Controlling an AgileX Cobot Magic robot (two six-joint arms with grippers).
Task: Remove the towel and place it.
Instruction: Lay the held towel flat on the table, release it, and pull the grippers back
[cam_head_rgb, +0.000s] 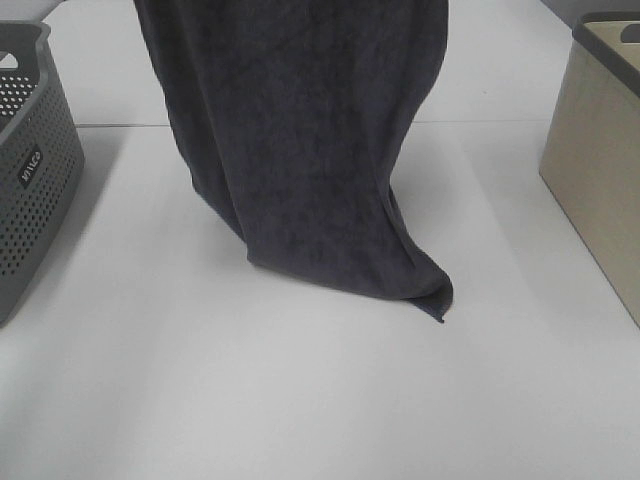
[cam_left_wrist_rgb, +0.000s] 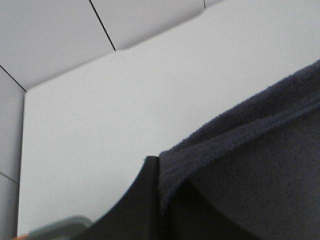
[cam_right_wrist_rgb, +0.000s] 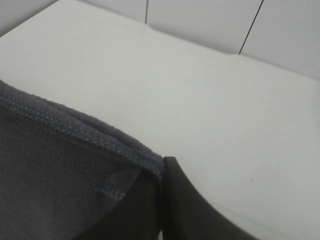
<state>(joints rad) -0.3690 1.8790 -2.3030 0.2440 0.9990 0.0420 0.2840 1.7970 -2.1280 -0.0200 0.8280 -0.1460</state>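
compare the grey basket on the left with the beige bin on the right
The grey basket is dark grey; the beige bin is tan with a darker rim. The basket's wall is full of holes and bears a small label; the bin's wall is solid and plain. Both stand on the white table, flanking the hanging towel.

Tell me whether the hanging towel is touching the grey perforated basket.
Apart. The exterior high view shows a strip of bare white table between the towel and the grey basket.
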